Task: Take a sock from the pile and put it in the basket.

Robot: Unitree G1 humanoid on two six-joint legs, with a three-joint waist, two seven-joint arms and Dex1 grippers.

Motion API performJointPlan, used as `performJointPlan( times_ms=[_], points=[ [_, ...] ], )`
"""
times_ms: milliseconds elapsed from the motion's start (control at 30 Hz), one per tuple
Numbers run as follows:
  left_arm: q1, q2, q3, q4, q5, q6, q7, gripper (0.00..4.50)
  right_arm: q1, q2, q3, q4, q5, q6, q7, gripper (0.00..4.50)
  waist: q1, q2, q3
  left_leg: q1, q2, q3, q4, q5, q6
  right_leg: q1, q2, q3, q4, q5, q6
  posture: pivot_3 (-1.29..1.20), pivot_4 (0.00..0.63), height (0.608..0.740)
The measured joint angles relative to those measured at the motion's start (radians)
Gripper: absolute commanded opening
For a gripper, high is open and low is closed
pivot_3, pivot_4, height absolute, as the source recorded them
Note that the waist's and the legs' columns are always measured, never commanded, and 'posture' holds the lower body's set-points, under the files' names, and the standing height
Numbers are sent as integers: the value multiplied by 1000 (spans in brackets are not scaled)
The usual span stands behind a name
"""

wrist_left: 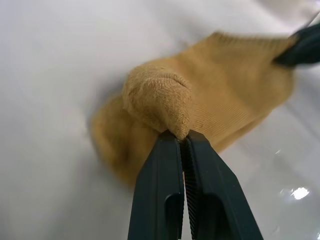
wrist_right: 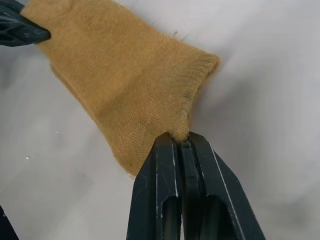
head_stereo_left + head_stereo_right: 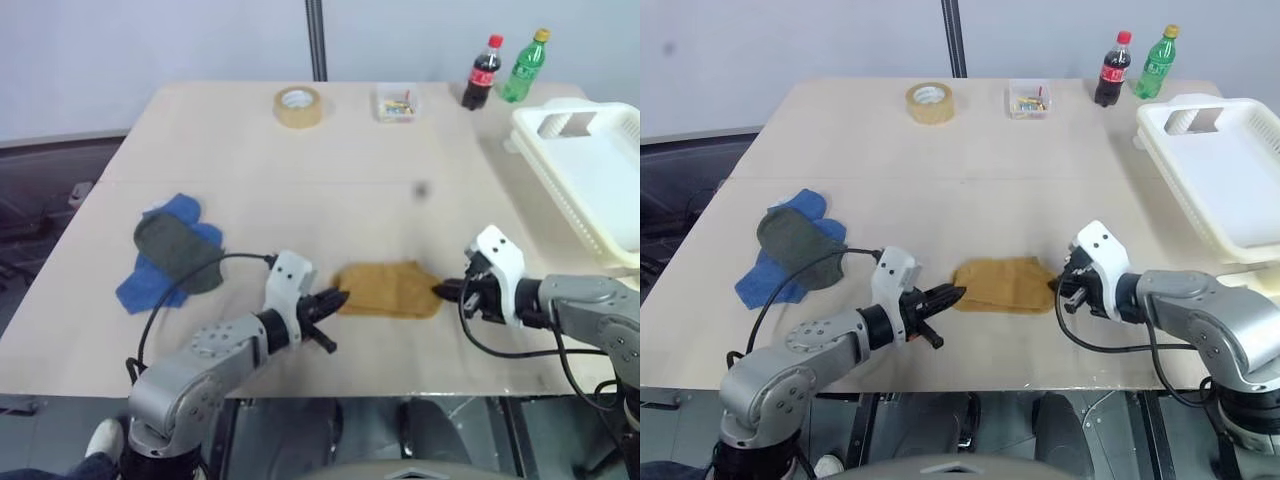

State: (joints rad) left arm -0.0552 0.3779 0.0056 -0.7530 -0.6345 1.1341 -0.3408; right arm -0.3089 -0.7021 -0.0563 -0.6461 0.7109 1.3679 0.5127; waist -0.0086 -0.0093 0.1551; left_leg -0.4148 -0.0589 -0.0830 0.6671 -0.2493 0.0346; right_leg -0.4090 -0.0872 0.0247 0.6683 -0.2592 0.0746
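Ribbed mustard-yellow knit sock (image 3: pixel 390 289) stretched flat between left gripper (image 1: pixel 183 142) and right gripper (image 2: pixel 182 140), each pinching an end

I see the sock (image 3: pixel 388 290) held just above the table (image 3: pixel 330 160) in the lower middle of the frame, with my left gripper (image 3: pixel 335 298) pinching its left end and my right gripper (image 3: pixel 445 290) pinching its right end. The pile (image 3: pixel 172 250) sits well apart at middle left, and the basket (image 3: pixel 590 170) stands at the right edge. Along the far edge, from left to right, I see a tape roll (image 3: pixel 298 106), a small box (image 3: pixel 396 104) and two bottles (image 3: pixel 505 68) at upper right.
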Motion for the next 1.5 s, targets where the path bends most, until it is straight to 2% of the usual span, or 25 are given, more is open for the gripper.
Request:
performJointPlan(
  times_ms=[333,433,567,733,867,933,1000,1133,1267,1400,1500],
  points=[
    [20,4,-7,-1,-28,15,12,158,6,-5,0,3,1,-1,1,0,1,0,0,0,0,0,0,0,0,1,0,-1,0,0,0,0,150,738],
    [20,14,-14,-1,-25,12,18,0,6,-8,7,18,0,-6,3,950,1,0,0,0,0,0,0,0,0,1,0,-1,-1,0,0,0,150,738],
    [20,23,-21,1,-20,7,18,0,7,-50,22,25,0,-27,22,2659,1,0,0,0,0,-1,0,0,0,1,0,-1,-2,0,0,0,150,738],
    [20,29,-28,6,-18,0,18,0,12,-104,32,25,-13,-109,69,2659,0,0,0,0,0,-1,0,0,0,2,0,-2,-3,0,0,0,150,738],
    [19,38,-40,19,-16,-11,17,0,-41,-123,126,26,-155,-325,88,2659,-3,0,0,1,0,-1,0,0,0,2,0,-2,-3,0,0,0,150,738],
    [19,41,-45,22,-15,-17,17,496,-57,-116,172,30,-203,-385,88,2741,-2,0,0,1,1,-2,0,1,-1,3,1,-3,-4,0,0,0,150,738],
    [19,44,-50,34,-15,-29,16,1158,-59,-72,300,62,-306,-535,104,2741,-1,0,0,0,1,-2,-1,2,-4,3,0,-3,-4,0,0,0,150,738],
    [19,59,-54,44,-13,-36,10,2827,-51,-32,411,119,-428,-723,135,2741,0,0,0,0,0,-2,0,2,-4,3,0,-3,-5,0,0,0,150,738],
    [23,70,-55,51,-9,-52,3,4402,-18,-8,447,170,-492,-784,141,2741,3,0,0,0,0,-2,-1,2,-4,3,0,-3,-5,0,0,0,150,738],
    [33,68,-48,55,-11,-65,-1,4459,11,-4,462,229,-538,-802,159,2741,2,0,0,1,0,-2,-1,2,-4,3,0,-3,-5,0,0,0,150,738],
    [43,33,12,71,-49,-70,-1,4459,11,3,461,234,-552,-809,169,2741,0,0,0,1,1,-2,-1,2,-4,3,0,-3,-5,0,0,0,150,738]
  ],
)
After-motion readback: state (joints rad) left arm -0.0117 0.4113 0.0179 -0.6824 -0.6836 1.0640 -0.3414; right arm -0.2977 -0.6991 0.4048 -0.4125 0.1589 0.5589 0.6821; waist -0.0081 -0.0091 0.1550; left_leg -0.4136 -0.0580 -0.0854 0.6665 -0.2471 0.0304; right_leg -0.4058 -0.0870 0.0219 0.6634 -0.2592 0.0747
